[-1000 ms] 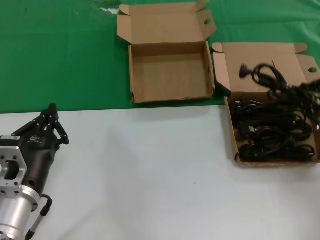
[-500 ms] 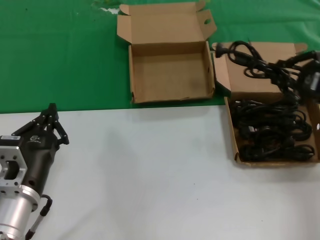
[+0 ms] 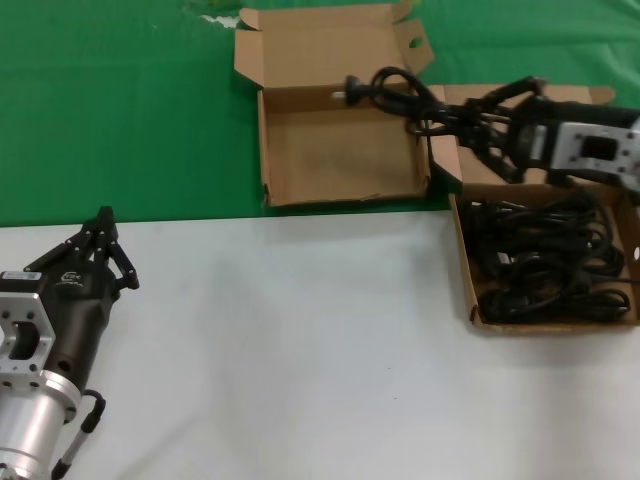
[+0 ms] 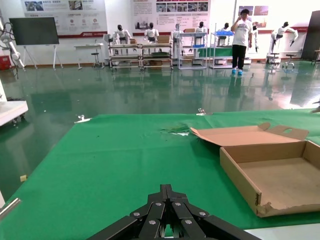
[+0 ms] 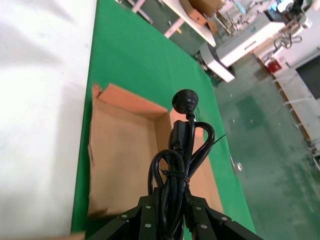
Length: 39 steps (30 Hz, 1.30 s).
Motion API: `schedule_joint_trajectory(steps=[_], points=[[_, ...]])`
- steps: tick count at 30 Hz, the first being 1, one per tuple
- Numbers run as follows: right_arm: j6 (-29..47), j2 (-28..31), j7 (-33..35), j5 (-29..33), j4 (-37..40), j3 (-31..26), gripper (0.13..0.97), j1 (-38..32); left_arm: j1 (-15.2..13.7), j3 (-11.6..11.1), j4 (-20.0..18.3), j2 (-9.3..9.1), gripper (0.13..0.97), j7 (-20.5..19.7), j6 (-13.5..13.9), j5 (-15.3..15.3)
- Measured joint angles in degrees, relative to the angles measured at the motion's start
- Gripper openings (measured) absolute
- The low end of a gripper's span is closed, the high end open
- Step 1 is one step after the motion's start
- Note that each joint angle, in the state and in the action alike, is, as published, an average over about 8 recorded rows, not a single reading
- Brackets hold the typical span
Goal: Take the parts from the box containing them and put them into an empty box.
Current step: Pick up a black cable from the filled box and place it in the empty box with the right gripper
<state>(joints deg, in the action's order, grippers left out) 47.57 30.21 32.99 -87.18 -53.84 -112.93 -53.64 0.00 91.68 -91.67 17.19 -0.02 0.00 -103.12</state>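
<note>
The right tool (image 3: 437,122) is clamped on a bundled black cable (image 3: 385,88), above the empty box (image 3: 340,150) near the desk's far edge. The left tool (image 3: 103,222), fingers together, rests near the desk's left edge.

- A robotics lab or exhibition hall: humanoid robots (image 4: 150,34) stand in a row at 12 o'clock beneath wall posters (image 4: 65,9).
- Glossy green floor (image 4: 100,95), workstations, a person (image 4: 241,35) standing at 1 o'clock.
</note>
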Motion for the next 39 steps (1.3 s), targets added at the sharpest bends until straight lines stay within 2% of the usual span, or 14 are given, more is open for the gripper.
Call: schedule_joint_trajectory(steps=[10, 18, 22, 28, 39], points=[[1.3, -10.4, 14.2, -2.5, 18.9, 0.2, 0.221, -8.3, 0.0, 0.0, 0.0, 0.00, 0.139, 0.0, 0.0, 0.0], [0.1, -18.3, 29.1, -5.3, 38.9, 3.5, 0.221, -16.2, 0.0, 0.0, 0.0, 0.00, 0.139, 0.0, 0.0, 0.0], [-2.6, -21.3, 35.5, -6.5, 46.4, 5.4, 0.221, -18.9, 0.0, 0.0, 0.0, 0.00, 0.139, 0.0, 0.0, 0.0], [-7.6, -24.1, 40.9, -7.7, 51.3, 7.6, 0.221, -20.2, 0.0, 0.0, 0.0, 0.00, 0.139, 0.0, 0.0, 0.0], [-13.5, -26.3, 44.5, -8.5, 53.0, 9.8, 0.223, -19.1, 0.0, 0.0, 0.0, 0.00, 0.139, 0.0, 0.0, 0.0]])
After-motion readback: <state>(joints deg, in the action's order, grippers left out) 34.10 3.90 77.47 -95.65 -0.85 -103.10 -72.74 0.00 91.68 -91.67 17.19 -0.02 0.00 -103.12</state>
